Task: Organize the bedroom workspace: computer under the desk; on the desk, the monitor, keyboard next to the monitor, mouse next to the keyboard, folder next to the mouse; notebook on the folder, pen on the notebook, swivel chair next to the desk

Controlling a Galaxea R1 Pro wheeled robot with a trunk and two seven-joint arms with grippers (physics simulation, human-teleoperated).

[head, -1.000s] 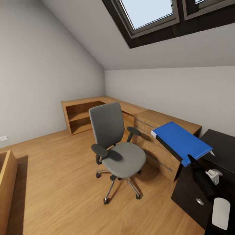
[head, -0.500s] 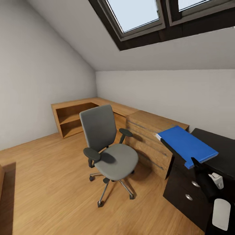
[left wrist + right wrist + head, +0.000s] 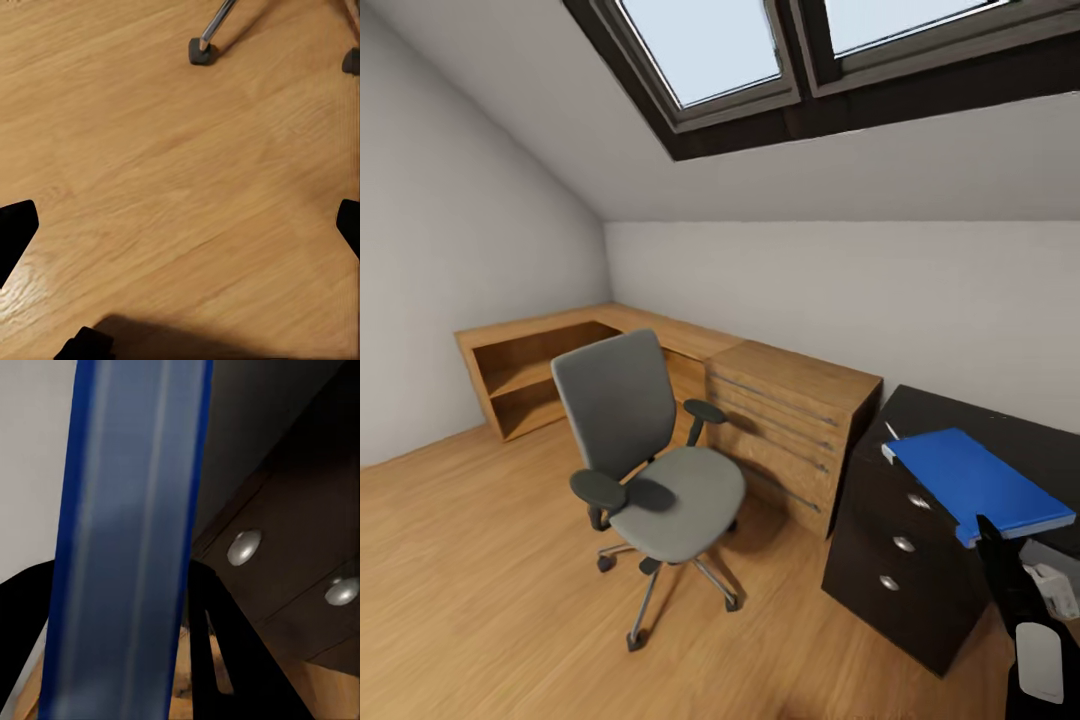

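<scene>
Clearly clamped: right gripper (image 3: pixel 127 607) closed on the folder (image 3: pixel 978 482), dark fingers (image 3: pixel 214 615) either side of the blue edge in the right wrist view. Folder carried flat and roughly level, hanging above the black desk (image 3: pixel 920 410) at its drawer end, near edge toward the arm, not yet resting on the top as far as can be judged. Silver drawer knobs (image 3: pixel 244 546) close behind the blue board in that wrist view.

Left gripper (image 3: pixel 180 225) spread wide, fingertips at opposite borders of the left wrist view, nothing between them, aimed at bare wood floor (image 3: pixel 172 165) near a castor (image 3: pixel 199 51) of the swivel chair (image 3: pixel 650 450).

Chair seat bare, chair well apart from the desk, standing in front of the oak drawer unit (image 3: pixel 790 420).

For a clean placement, by judgement: bring the folder further over the glossy top, keep it level, lower until the underside meets the surface along its whole length, only then release. Watch the overhang at the desk's edge; too much hanging off and tipping onto the floor follows. Monitor, keyboard and mouse not visible, so the spot beside the mouse unconfirmed.
</scene>
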